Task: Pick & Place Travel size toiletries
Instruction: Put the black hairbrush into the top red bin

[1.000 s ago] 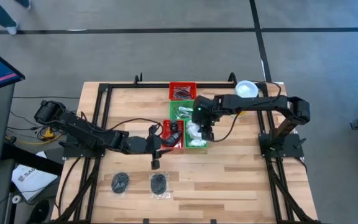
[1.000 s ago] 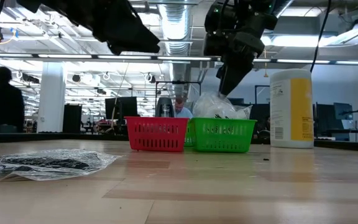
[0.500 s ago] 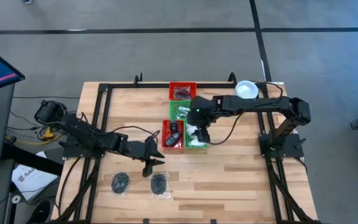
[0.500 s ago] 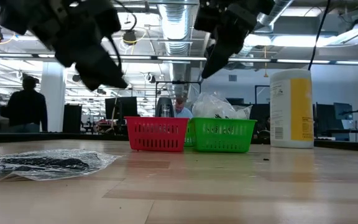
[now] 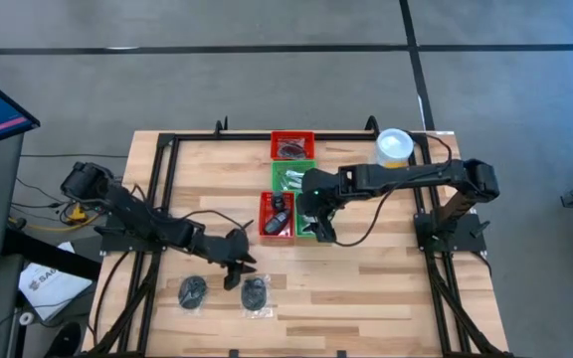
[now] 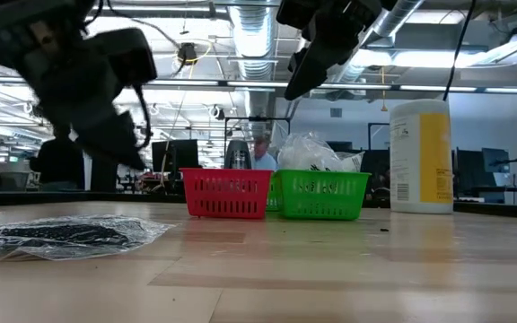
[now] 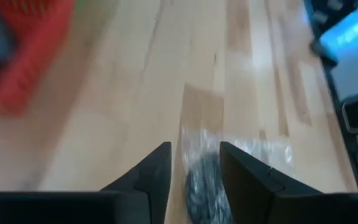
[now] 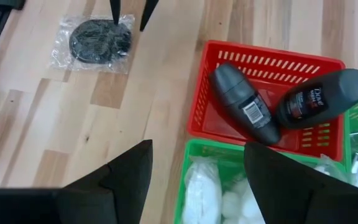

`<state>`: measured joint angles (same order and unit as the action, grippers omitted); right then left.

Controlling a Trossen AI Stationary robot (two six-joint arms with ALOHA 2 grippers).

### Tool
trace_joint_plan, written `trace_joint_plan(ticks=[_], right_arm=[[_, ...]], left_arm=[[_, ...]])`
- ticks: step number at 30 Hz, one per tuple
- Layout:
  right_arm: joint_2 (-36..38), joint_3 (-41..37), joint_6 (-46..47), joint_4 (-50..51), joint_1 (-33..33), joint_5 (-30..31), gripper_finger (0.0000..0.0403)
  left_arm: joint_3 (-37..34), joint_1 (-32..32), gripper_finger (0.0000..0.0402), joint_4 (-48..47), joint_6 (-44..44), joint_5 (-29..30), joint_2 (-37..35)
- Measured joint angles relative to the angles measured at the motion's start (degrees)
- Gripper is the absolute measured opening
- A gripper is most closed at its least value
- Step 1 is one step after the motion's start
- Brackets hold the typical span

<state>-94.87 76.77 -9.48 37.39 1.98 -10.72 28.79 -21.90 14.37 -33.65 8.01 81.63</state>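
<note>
Two clear packets, each with a dark disc, lie flat on the wood near the front: one [image 5: 193, 292] and one [image 5: 256, 294]. My left gripper [image 5: 233, 281] hovers open just above and behind the right-hand packet [image 7: 202, 182], touching nothing. My right gripper [image 8: 197, 146] hangs open above the green basket of white puffy lumps [image 8: 221, 194], beside the red basket [image 8: 263, 102] holding two dark bottles. In the low view one packet [image 6: 61, 235] lies at the left.
Four small baskets stand in a cluster mid-table: red [image 5: 292, 147], green [image 5: 293, 177], red [image 5: 278, 214], green [image 5: 313, 227]. A yellow canister with a white lid [image 5: 393, 146] stands at the far right. Bare wood [image 5: 366, 288] lies at the near right.
My left gripper has come down and toward the table's near edge, rolling as it went, and now hangs over the right-hand packet. My right gripper has risen off the white lumps in the green basket. The packets have not moved.
</note>
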Motion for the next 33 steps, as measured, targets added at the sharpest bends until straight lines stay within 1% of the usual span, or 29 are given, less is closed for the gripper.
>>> trace_joint_plan(ticks=[6, 8, 11, 16, 22, 26, 33], right_arm=[[0.0, 0.0, 0.9, -0.1, -0.1, 0.0, 0.0240], [0.0, 0.0, 1.0, -0.2, -0.1, 0.0, 0.0240], [0.0, 0.0, 1.0, -0.2, -0.1, 0.0, 0.0240], [0.0, 0.0, 1.1, -0.1, -0.1, 0.0, 0.0240], [0.0, 0.0, 1.0, -0.1, -0.1, 0.0, 0.0240], [0.0, 0.0, 1.0, -0.1, -0.1, 0.0, 0.0240], [0.0, 0.0, 1.0, 0.0, -0.1, 0.0, 0.0240]], left_arm=[[0.0, -1.4, 0.0137, 0.7, -5.6, -1.0, 5.8], [0.0, -1.4, 0.0140, 1.0, -6.0, -1.0, 7.2], [0.0, -1.4, 0.0145, 1.7, -7.4, -1.0, 7.6], [0.0, -2.0, 0.0152, 1.8, -9.2, -2.6, 8.1], [0.0, -3.0, 0.0153, 1.7, -11.2, -2.9, 9.3], [0.1, -3.4, 0.0154, 3.0, -13.1, -2.4, 10.9], [0.0, -3.5, 0.0151, 6.9, -13.4, -3.5, 12.0]])
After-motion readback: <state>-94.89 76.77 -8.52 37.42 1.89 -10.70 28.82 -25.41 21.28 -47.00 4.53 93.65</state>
